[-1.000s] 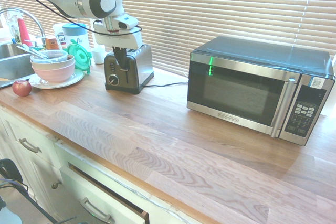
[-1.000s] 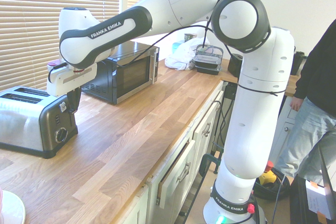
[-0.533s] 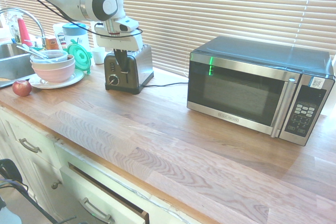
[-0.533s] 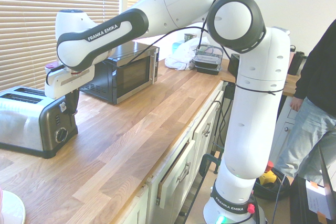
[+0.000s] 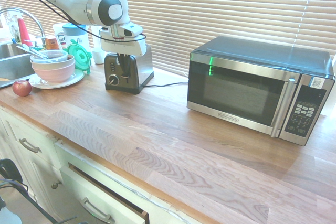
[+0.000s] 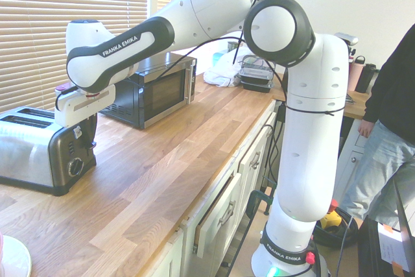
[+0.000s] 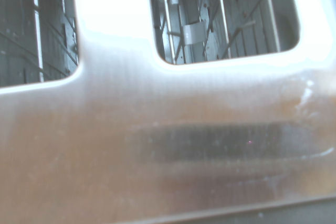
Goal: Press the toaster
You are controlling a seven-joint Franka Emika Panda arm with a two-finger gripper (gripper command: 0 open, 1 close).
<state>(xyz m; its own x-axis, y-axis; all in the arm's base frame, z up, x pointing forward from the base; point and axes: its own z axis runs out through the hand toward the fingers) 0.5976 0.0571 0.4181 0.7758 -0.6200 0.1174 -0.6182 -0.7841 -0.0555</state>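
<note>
Steel-sided toaster (image 5: 121, 70): at its lever end we are holding the gripper (image 5: 124, 66) closed, apparently empty, pointing downward

Pale wood-block countertop (image 5: 173, 150) with toaster (image 5: 139, 69), microwave (image 5: 252, 87), red apple (image 5: 21, 88) and white plate (image 5: 65, 83) directly on it.

Two-slot toaster (image 5: 127, 69), brushed steel w/ dk end, upright on wood ctr.

white franka arm (image 6: 217, 8) stretched out at height, elbow bent; wrist (image 6: 91, 63) lowered; two-finger gripper (image 5: 124, 65) is pointing downward, fingers shut.
</note>
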